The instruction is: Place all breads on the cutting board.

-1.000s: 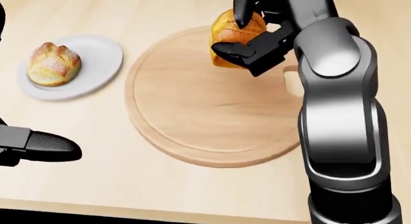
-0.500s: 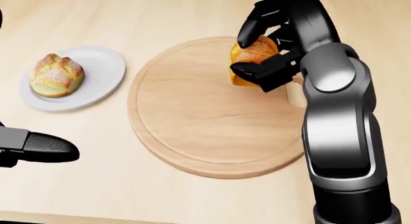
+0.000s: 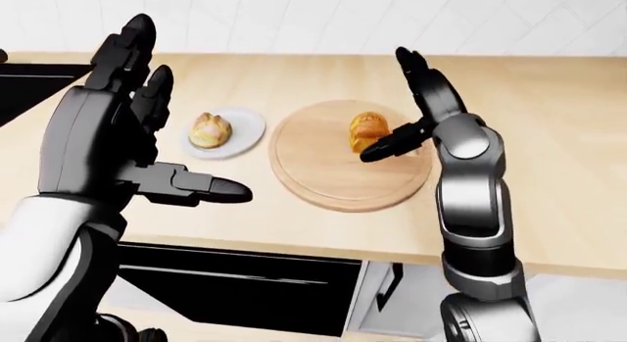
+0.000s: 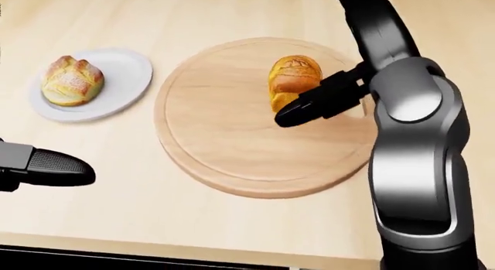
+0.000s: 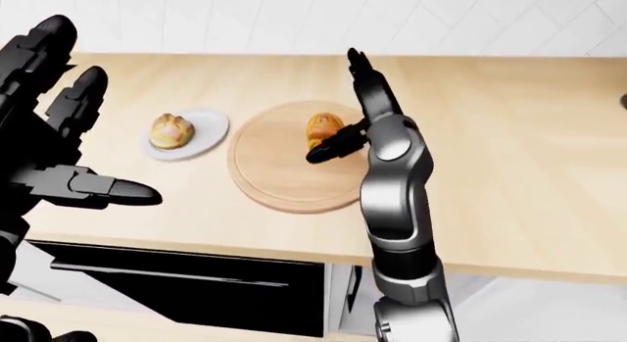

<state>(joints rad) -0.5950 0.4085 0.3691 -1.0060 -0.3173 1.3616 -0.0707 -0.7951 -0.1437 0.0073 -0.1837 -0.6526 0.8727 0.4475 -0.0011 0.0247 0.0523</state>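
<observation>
A golden bread loaf [image 4: 293, 79] stands on the right part of the round wooden cutting board [image 4: 224, 131]. My right hand [image 3: 390, 107] is open just right of it, fingers stretched toward the top of the view, the thumb [image 4: 313, 106] lying low beside the loaf without gripping it. A second bread, a dusted roll [image 4: 71, 79], sits on a white plate [image 4: 120, 73] left of the board. My left hand [image 3: 181, 114] hangs open and raised over the counter's near left, holding nothing; only its thumb [image 4: 50, 167] shows in the head view.
The board has a handle hole [image 4: 365, 104] partly hidden behind my right forearm. The light wooden counter [image 3: 549, 121] stretches to the right. A black appliance front [image 3: 226, 283] lies below the counter's near edge. A white tiled wall [image 3: 294, 18] backs the counter.
My right hand opened and let go of the loaf, which now rests on the board. The fingers swung upward, away from it. The left hand has hardly moved.
</observation>
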